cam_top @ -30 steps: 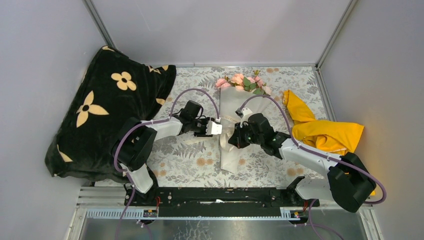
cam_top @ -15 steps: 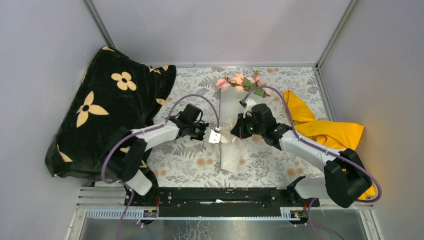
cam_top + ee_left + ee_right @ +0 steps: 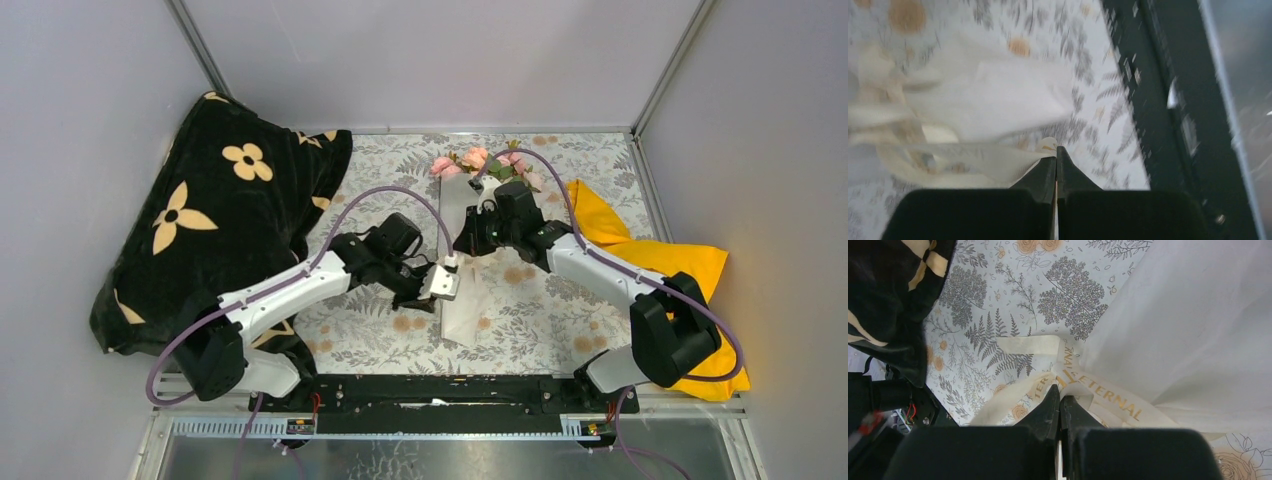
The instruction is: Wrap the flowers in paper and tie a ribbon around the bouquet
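Floral bench (image 3: 560,320) | left pincer (image 3: 1056,152) clamped closed on ribbon (image 3: 973,156) | right pincer (image 3: 1059,392) likewise grips ribbon | bouquet (image 3: 455,205) lies between both pincers | risk: uneven pull may slip ribbon, tear paper (image 3: 465,320)

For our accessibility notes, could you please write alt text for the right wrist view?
The right gripper is shut on a cream ribbon printed ETERNAL in gold, beside the white wrapping paper filling the right. A grey floral tablecloth lies beneath, with a black blanket at upper left.
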Tool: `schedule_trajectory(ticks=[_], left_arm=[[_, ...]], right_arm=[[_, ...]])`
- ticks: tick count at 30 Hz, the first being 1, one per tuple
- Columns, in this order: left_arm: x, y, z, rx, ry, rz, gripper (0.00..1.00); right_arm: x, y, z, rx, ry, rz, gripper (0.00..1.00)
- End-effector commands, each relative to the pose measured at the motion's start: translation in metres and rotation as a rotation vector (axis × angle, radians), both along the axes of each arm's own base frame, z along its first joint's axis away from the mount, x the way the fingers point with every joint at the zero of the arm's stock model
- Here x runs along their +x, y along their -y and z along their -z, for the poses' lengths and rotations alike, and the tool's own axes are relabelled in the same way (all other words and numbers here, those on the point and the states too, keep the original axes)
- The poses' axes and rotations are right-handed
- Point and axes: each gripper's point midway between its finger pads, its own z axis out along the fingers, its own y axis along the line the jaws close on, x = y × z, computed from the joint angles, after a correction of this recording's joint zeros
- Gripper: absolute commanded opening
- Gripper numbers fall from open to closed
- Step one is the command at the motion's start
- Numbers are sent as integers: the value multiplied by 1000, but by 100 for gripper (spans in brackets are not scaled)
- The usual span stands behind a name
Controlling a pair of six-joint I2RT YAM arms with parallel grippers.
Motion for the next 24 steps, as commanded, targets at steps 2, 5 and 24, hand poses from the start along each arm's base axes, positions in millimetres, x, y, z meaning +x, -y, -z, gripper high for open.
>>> schedule_trajectory(ticks=[2,5,24], left_arm=[[-43,81,-66,-264,-238,-23,0],[-65,108,-76,-361,-399,-4,0],[-76,193,-121,-739,-287,-22,12]], right_arm=[[12,-2,-22,18,35,-7,0],[17,0,-27,16,43,-2,0],[21,9,-22,-25,28,-26,0]])
